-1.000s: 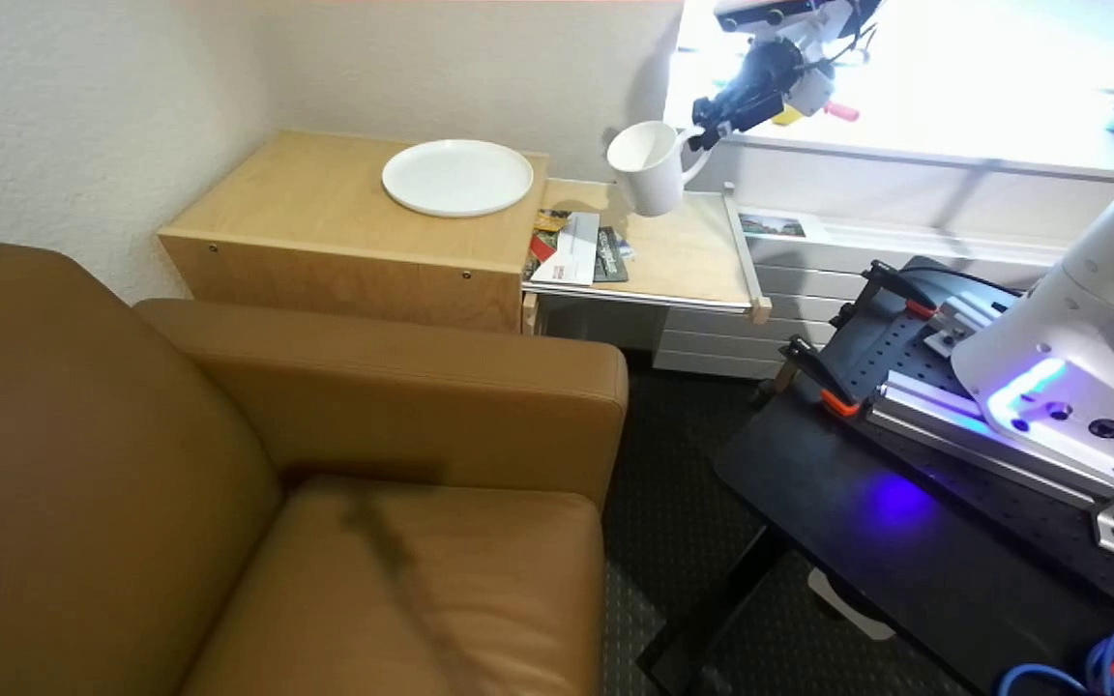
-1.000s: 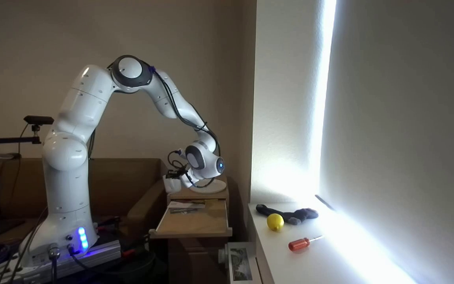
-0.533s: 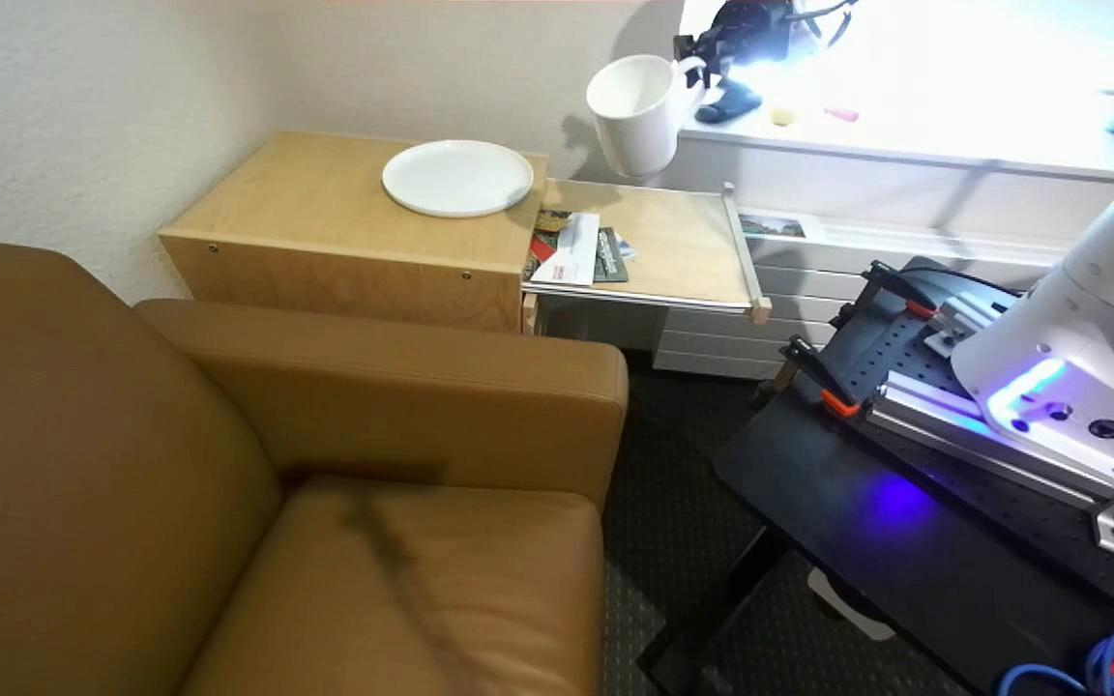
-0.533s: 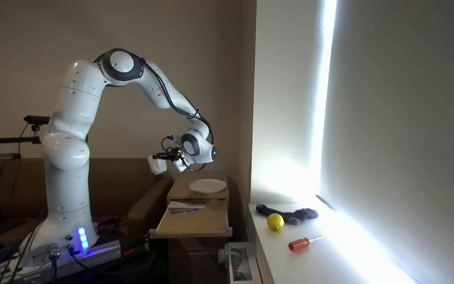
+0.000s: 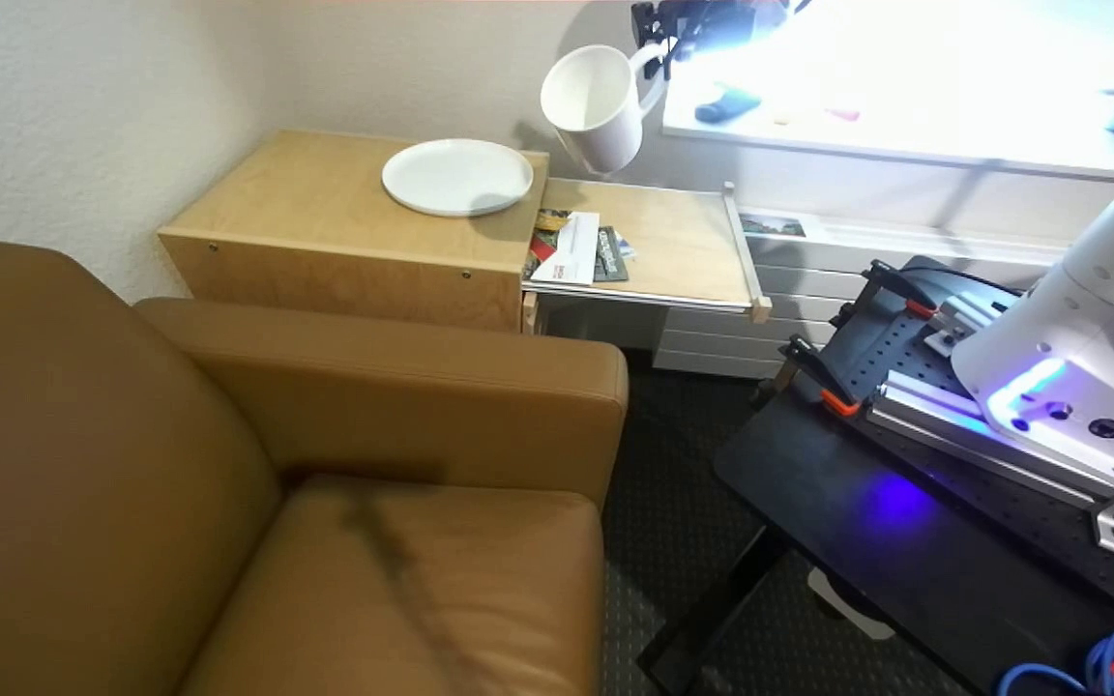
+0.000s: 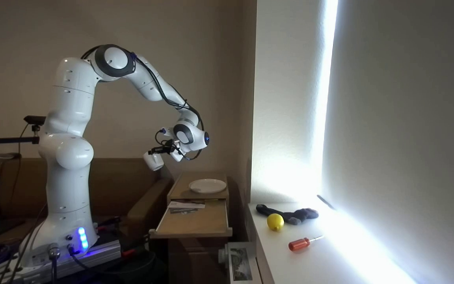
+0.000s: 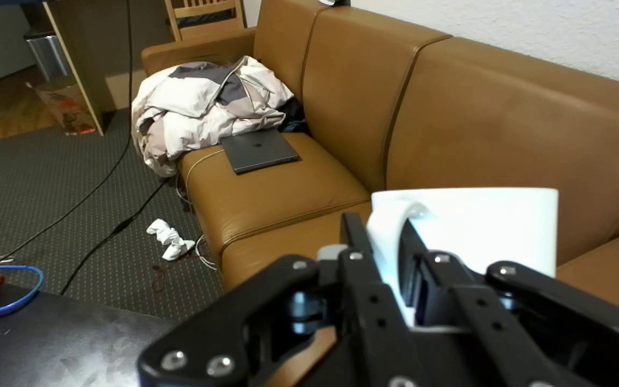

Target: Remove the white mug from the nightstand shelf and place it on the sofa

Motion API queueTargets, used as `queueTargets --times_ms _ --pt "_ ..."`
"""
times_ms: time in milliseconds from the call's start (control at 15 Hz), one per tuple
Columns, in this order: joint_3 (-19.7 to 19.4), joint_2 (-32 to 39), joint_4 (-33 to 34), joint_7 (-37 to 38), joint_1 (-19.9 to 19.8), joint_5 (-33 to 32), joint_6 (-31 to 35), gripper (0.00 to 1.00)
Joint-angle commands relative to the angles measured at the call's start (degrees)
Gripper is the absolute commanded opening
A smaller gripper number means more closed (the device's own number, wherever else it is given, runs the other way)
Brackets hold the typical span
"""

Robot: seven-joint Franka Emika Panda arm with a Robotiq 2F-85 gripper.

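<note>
The white mug [image 5: 588, 111] hangs in the air, tilted, its mouth facing up and to one side. It also shows in an exterior view [image 6: 154, 161] and in the wrist view [image 7: 495, 226]. My gripper [image 5: 654, 56] is shut on the mug's handle, one finger through the loop and one outside, as the wrist view [image 7: 380, 231] shows. The nightstand shelf [image 5: 678, 242] is pulled out below the mug. The tan-brown sofa [image 5: 460, 570] stands beside the nightstand; its backrest and seats fill much of the wrist view [image 7: 503, 123].
A white plate [image 5: 457, 177] lies on the nightstand top. Papers [image 5: 571, 249] lie on the shelf. The sofa's padded arm [image 5: 402, 358] stands between nightstand and seat. A laptop [image 7: 258, 150] and a bundled blanket [image 7: 196, 102] lie on the sofa's far end. A black table [image 5: 837, 551] carries the robot base.
My gripper has lifted the mug from low over the shelf and carried it sideways, left in both exterior views. The mug tilts more. The arm has drawn back.
</note>
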Motion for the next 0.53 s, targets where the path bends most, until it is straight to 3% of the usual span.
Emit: queueTargets --times_ms 0,67,133,267,467 --pt "0.47 0.22 0.1 0.04 -0.6 -0.12 -0.03 0.17" --pt "0.46 0.34 0.11 0.04 -0.63 -0.12 -0.03 0.17" --pt "0.46 0.43 0.11 0.03 -0.63 -0.12 -0.03 0.04" --pt "0.83 2.92 2.06 -0.31 -0.85 -0.16 -3.05 0.04" --pt "2.19 7.56 5.77 -2.06 -0.96 7.33 -4.85 0.04"
